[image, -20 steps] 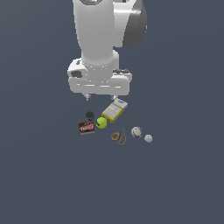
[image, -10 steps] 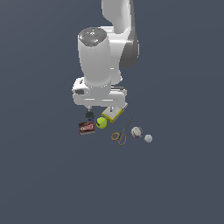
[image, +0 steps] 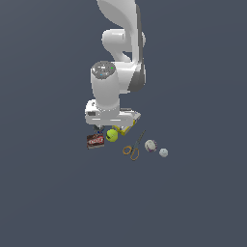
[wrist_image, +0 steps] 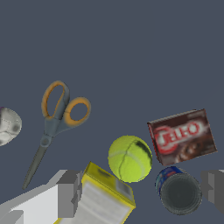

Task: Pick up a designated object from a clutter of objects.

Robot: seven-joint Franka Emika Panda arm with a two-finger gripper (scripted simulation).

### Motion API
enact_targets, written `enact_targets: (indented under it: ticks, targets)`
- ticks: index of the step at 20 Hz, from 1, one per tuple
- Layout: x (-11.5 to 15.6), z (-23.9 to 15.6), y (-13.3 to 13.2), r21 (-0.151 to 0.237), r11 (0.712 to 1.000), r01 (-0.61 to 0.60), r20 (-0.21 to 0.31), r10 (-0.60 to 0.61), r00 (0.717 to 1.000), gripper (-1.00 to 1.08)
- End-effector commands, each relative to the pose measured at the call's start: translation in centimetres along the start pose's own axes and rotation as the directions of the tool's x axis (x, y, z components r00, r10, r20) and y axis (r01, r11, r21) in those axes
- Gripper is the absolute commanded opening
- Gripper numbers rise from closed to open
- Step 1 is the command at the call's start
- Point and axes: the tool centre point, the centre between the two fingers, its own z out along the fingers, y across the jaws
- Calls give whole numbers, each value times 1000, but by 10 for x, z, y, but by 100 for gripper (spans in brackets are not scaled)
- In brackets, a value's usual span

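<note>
The yellow-green tennis ball lies in the clutter between a dark red-brown box and a yellow-white box. My gripper hangs just above this group, and the hand hides part of the yellow-white box. In the wrist view the tennis ball sits between the red-brown box, a dark round can and the yellow-white box. The gripper is open and empty, with one finger by the yellow-white box and the other beyond the can.
Orange-handled scissors lie toward the exterior view's right of the ball, then a white red-marked baseball and a smaller white ball. The wrist view shows the scissors and the baseball. All rest on a plain dark floor.
The arm has bent forward and the gripper has come down steadily toward the clutter. The objects have not moved.
</note>
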Motion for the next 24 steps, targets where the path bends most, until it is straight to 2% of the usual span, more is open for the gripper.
enact_targets:
  ticks: [1,10,18,24]
  targets:
    - [-7,15,2,1,1000,-1,-4,1,1000,100]
    - [-22,45,7,0,1000,-4,-9,4,1000,100]
    - [-24,50,7,0,1000,-4,-8,4,1000,100]
    - [-25,69,7,0,1000,-4,-9,4,1000,100]
